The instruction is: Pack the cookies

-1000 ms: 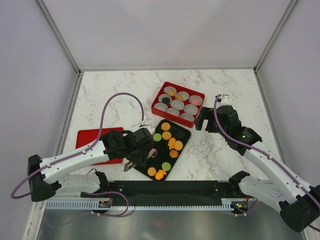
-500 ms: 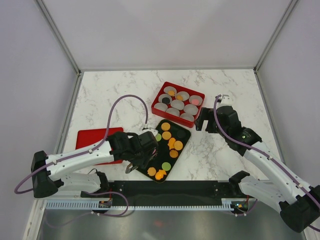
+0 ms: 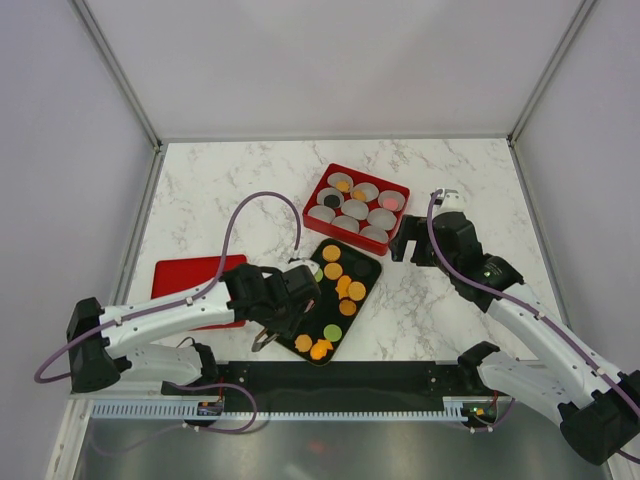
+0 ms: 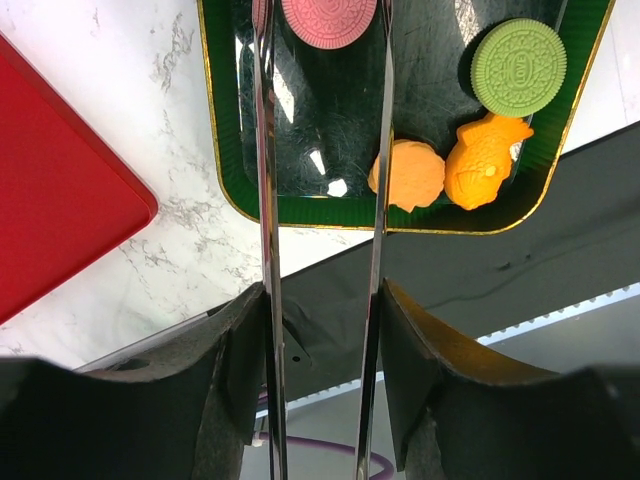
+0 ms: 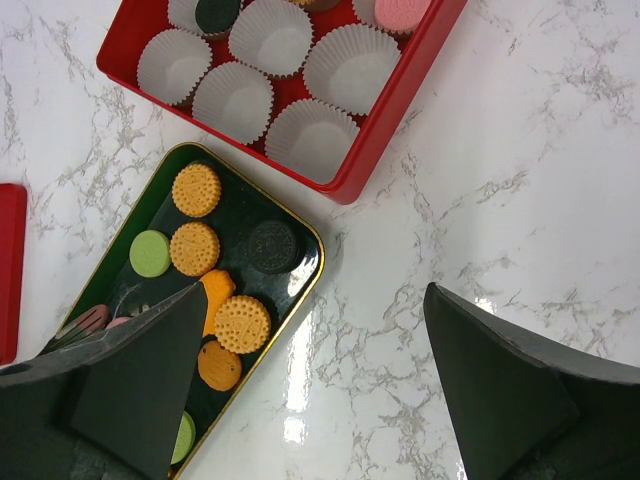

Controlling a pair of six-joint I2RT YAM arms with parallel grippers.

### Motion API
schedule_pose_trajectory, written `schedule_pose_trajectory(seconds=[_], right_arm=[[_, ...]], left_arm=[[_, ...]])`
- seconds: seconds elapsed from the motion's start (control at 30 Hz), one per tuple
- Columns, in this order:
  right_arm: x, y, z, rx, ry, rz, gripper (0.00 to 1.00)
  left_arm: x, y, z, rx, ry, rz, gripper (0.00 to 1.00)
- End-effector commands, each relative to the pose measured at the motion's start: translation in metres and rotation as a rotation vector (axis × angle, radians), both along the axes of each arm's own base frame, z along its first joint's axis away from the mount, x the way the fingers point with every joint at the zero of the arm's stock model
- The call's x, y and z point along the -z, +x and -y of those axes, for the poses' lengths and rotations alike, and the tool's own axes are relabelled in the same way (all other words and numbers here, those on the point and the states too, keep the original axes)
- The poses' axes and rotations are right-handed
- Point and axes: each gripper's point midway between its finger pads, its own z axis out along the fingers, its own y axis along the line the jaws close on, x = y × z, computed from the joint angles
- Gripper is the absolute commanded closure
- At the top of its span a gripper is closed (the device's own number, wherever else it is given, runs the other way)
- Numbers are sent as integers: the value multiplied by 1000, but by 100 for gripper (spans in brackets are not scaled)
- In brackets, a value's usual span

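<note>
A dark tray (image 3: 366, 267) in the middle of the table holds several cookies, mostly orange (image 3: 347, 288), some green (image 3: 332, 332). My left gripper (image 3: 291, 297) is open over the tray's left end. Its thin metal blades straddle a pink cookie (image 4: 328, 20) that lies on the tray (image 4: 300, 210). A green cookie (image 4: 518, 66) and two orange ones (image 4: 408, 175) lie beside it. My right gripper (image 3: 408, 240) is open and empty, over bare marble right of the tray (image 5: 312, 268). The red box (image 3: 402, 190) of paper cups holds two orange cookies, a dark (image 5: 215, 12) and a pink one (image 5: 400, 10).
A flat red lid (image 3: 185, 275) lies left of the tray, partly under my left arm; it also shows in the left wrist view (image 4: 60, 190). A black strip (image 3: 380, 378) runs along the near table edge. White walls enclose the table on three sides.
My left arm has lowered its gripper slightly over the tray's left end. My right arm has not moved.
</note>
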Motion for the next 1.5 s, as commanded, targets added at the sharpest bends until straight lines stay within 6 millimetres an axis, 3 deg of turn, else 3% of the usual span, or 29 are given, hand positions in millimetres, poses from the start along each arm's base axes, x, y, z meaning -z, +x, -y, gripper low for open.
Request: schedule_pose_trajectory(seconds=[0.0, 0.3, 0.67, 0.8, 1.03, 1.1, 1.13, 1.17, 1.27, 1.4, 1.47], right_arm=[[-12, 5, -2, 3, 26, 43, 2], [-14, 4, -1, 4, 27, 50, 2], [-22, 5, -1, 10, 36, 65, 2], [-28, 5, -2, 6, 42, 72, 2], [-28, 5, 1, 20, 37, 74, 2], [-25, 4, 1, 19, 33, 65, 2], [-25, 3, 2, 18, 31, 65, 2], [-25, 3, 2, 18, 31, 66, 2], [-28, 2, 6, 27, 26, 73, 2], [-29, -1, 7, 25, 24, 74, 2], [-31, -2, 7, 27, 28, 79, 2]], left_arm=[[0, 3, 3, -28, -13, 25, 47], [-11, 7, 9, -26, -44, 47, 57], [-59, 37, 32, -23, -122, 185, 58], [-81, 65, 51, -7, -137, 257, 57], [-126, 152, 96, -42, -238, 369, 56], [-114, 170, 109, -31, -223, 346, 56], [-121, 183, 112, -50, -241, 356, 56], [-107, 193, 119, -44, -217, 340, 56], [-101, 218, 124, -65, -216, 344, 56], [-69, 242, 130, -83, -194, 287, 56], [-65, 248, 136, -66, -200, 286, 56]])
